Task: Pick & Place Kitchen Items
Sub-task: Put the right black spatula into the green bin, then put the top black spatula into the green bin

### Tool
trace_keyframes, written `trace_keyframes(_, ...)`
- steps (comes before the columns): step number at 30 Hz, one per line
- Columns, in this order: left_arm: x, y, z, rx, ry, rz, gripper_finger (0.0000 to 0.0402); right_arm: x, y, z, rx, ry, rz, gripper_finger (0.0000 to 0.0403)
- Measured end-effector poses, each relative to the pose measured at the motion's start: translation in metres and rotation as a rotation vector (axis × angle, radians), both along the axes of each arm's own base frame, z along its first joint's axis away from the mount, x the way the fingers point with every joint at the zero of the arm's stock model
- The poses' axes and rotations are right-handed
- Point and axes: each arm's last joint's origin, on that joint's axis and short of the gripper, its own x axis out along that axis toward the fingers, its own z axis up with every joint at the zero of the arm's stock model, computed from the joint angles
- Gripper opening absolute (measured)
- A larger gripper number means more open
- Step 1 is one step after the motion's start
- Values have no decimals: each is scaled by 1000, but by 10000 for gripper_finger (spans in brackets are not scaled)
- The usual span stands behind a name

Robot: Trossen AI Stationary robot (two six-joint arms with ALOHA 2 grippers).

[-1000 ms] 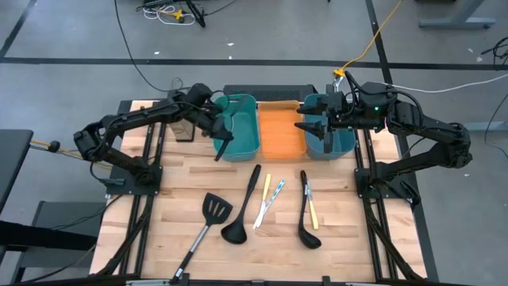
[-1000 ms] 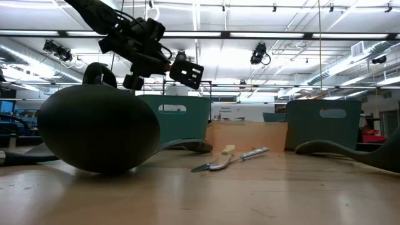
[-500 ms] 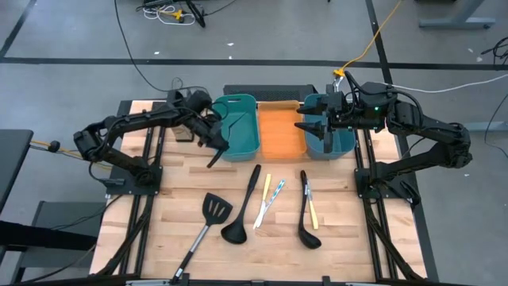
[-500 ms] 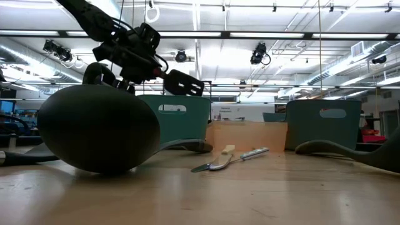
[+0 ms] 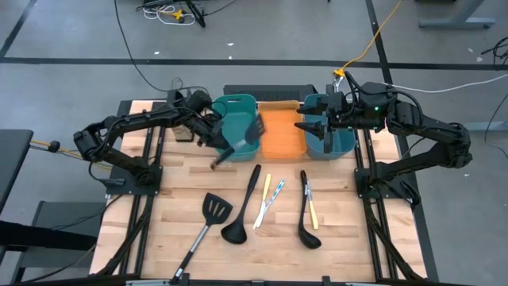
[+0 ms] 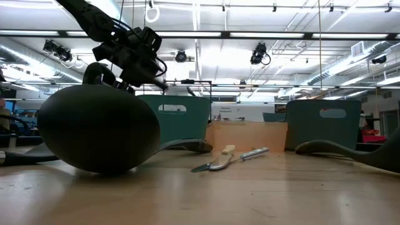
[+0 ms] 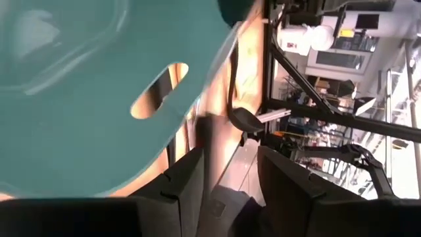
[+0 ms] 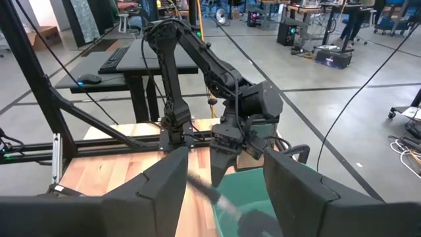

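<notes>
**Slotted spatula, blurred** [image 5: 254, 127]: black. Head over the left teal bin [image 5: 238, 99], upper centre of the high view; handle slanting down-left across the bin's front wall. Whether it touches the bin cannot be told.

**Left end effector** [image 5: 213, 137]: at the left bin's front-left corner, just beside the blurred handle. In its wrist view the fingers [image 7: 184, 181] stand apart, with nothing visibly clamped between them.

**Slotted spatula, second** [image 5: 213, 208]: flat on the table [image 5: 349, 238], lower left of centre, handle running down-left.

**Ladle** [image 5: 234, 230]: bowl just right of that spatula's head, handle pointing up-right.

**Ladle, second** [image 5: 308, 237]: right of centre, handle pointing up.

**Sticks**: a yellow and white one [image 5: 263, 202] and a teal one [image 5: 276, 193] lie close together between the two ladles. A yellow one [image 5: 313, 210] lies just beside the second ladle's handle.

**Orange bin** [image 5: 278, 135]: between the two teal bins.

**Right teal bin** [image 5: 341, 147]: upper right of centre.

**Right end effector** [image 5: 302, 127]: waiting above the right bin's left edge, fingers apart, empty.
</notes>
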Motion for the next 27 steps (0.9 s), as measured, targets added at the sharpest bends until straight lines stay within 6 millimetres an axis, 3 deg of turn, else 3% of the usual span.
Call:
trace_keyframes(17, -1, 9, 3, 41, -38, 42, 149, 0, 0, 0, -8, 1, 1, 206)
trace_keyframes(27, 3, 22, 40, 118, -311, 93, 149, 0, 0, 0, -9, 1, 2, 206)
